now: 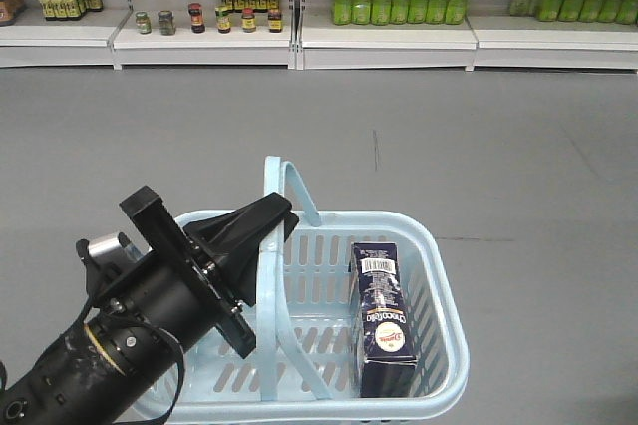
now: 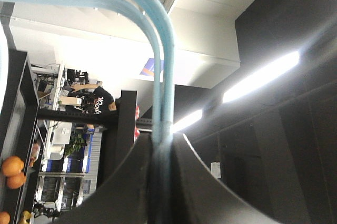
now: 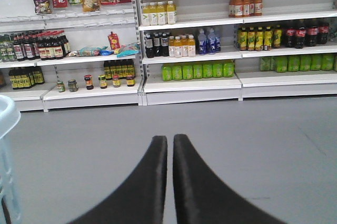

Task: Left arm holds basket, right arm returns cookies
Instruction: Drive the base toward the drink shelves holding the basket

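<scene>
The left pincer (image 1: pixel 277 217) is closed tight on the hoop handle (image 1: pixel 297 186) of the basket. In the left wrist view the pale blue strip (image 2: pixel 163 77) runs down into the narrow gap between its two black fingers (image 2: pixel 131 182), and both sides press on it. Behind everything stand long white shelves (image 1: pixel 389 44) with rows of bottles, and before them lies a wide grey floor (image 1: pixel 449 146). The left arm (image 1: pixel 150 315) comes in from the lower left corner, thick and black, with a yellow ring and loose cables. The light blue basket (image 1: pixel 369 215) sits low in the front view with its slotted walls open to the camera; I cannot tell if it touches the floor. Inside it, against the right wall, the carton of cookies (image 1: pixel 384 320) stands upright – dark navy, barcode near its top, round white logo lower down. The right pincer (image 3: pixel 169 140) is away from the basket and faces the shelves; its fingers (image 3: pixel 152 182) lie together with nothing between them. A row of green bottles (image 3: pixel 197 70) and some small jars (image 1: pixel 194 18) stand on the lower shelf boards.
</scene>
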You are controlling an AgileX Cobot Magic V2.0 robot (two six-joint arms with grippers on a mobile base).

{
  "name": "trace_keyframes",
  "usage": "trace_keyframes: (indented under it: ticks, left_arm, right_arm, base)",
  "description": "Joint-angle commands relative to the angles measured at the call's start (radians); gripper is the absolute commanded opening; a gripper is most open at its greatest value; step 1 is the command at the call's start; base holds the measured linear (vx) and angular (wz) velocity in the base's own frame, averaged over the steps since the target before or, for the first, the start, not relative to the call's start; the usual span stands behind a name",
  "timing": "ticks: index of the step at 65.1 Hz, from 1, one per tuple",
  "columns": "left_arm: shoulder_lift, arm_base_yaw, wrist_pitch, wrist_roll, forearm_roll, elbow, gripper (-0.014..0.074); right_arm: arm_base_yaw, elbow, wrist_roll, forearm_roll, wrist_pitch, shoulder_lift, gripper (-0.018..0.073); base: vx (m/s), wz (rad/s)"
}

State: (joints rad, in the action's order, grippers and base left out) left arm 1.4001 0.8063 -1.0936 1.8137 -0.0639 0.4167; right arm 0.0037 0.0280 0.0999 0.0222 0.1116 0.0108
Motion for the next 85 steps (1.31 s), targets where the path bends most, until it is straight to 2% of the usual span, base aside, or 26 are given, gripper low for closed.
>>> trace_keyframes:
  ticks: [1,73,85]
  left_arm:
    - [-0.040,0.003,-0.280,0.005,-0.007,0.028,-0.0003]
    - [-0.040,0.003,-0.279,0.005,-0.007,0.028,-0.0003]
    - [-0.040,0.003,-0.279,0.005,0.012,0.028,-0.0003]
  right_arm:
    - [-0.004,0.018,-0.009,0.003,-0.072,0.013,-0.0006]
    - [-0.004,0.018,-0.009,0.003,-0.072,0.013,-0.0006]
    - [-0.004,0.018,-0.009,0.003,-0.072,0.013,-0.0006]
  base:
    - [0.58,0.00]
    - [0.55,0.04]
    - [0.52,0.02]
